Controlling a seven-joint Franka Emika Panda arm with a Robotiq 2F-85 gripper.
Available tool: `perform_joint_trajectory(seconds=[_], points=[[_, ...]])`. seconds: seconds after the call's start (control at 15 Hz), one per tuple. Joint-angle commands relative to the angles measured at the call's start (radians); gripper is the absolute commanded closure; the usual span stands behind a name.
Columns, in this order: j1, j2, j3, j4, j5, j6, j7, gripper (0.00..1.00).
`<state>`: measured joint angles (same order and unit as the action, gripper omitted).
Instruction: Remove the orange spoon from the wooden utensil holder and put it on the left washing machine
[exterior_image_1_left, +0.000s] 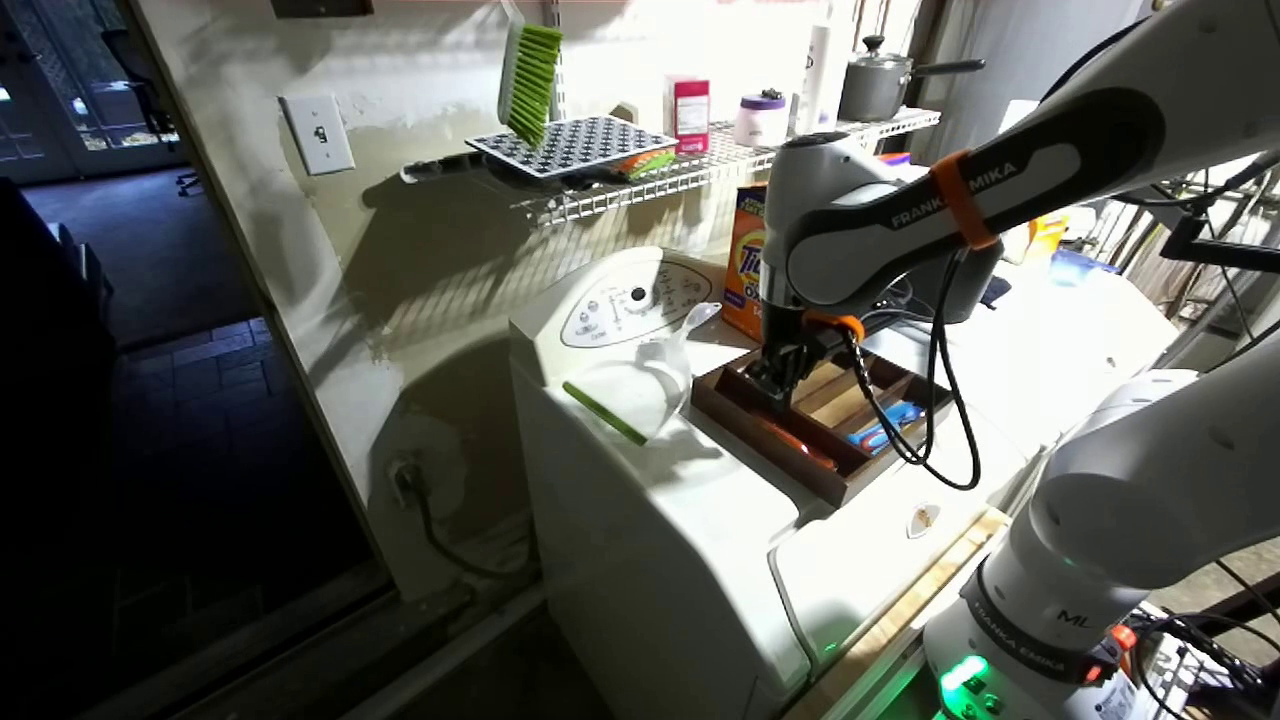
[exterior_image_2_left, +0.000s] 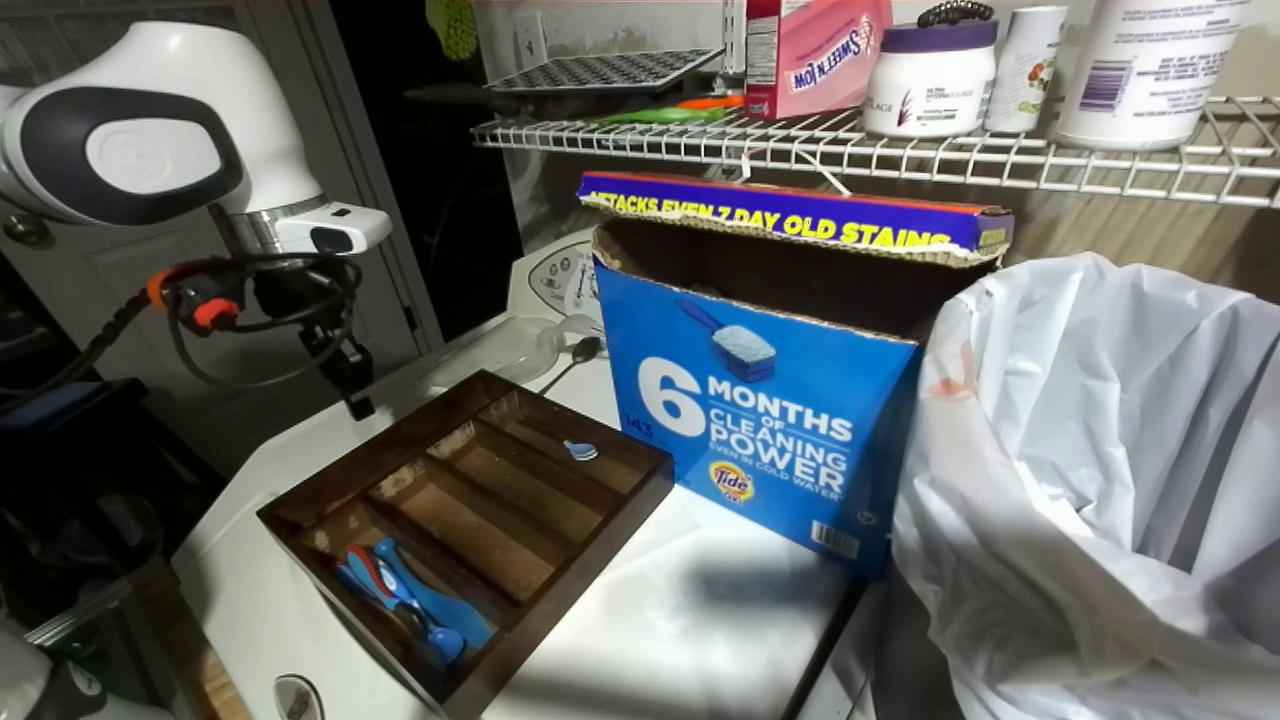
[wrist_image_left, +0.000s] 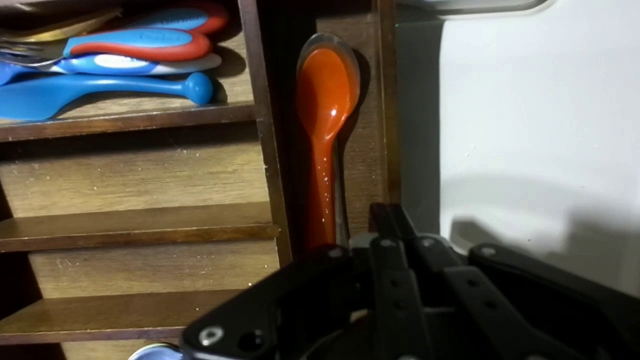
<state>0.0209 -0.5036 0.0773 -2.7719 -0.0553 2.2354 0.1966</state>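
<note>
While claw (wrist_image_left: 386, 211) hangs, orange spoon (wrist_image_left: 323, 150) just beside

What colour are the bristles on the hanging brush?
Bright green; the bristles show best in an exterior view.

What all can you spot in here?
wooden utensil holder: 1, brown, on washing machine
orange spoon: 1, orange, holder's side compartment
grey spoon: 1, grey, under orange spoon
blue utensils: at least 4, blue, some red, holder's end compartment
washing machine: 1, white, under holder
clear scoop: 1, clear and green, beside holder
Tide box: 1, orange and blue, beside holder
dark spoon: 1, dark, near Tide box
plastic bag: 1, white, beside Tide box
wire shelf: 1, white, on wall
pot: 1, grey, on shelf
pink box: 1, pink, on shelf
jar: 1, white and purple, on shelf
brush: 1, green, near shelf
robot arm: 1, white and black, over washing machine
gripper: 1, black, shut, above holder's edge
</note>
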Motion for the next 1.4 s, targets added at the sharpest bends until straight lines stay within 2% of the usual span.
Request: perform_joint_trajectory(seconds=[0.0,0.33,0.73,1.33], points=[[-0.02,0.033,-0.017,0.001,-0.01,0.05,-0.041,1.0],[-0.019,0.071,-0.041,0.001,0.006,0.016,-0.095,1.0],[-0.025,0.131,-0.036,0.001,-0.017,-0.014,-0.101,1.0],[-0.04,0.203,-0.032,0.002,-0.085,0.015,-0.069,1.0]])
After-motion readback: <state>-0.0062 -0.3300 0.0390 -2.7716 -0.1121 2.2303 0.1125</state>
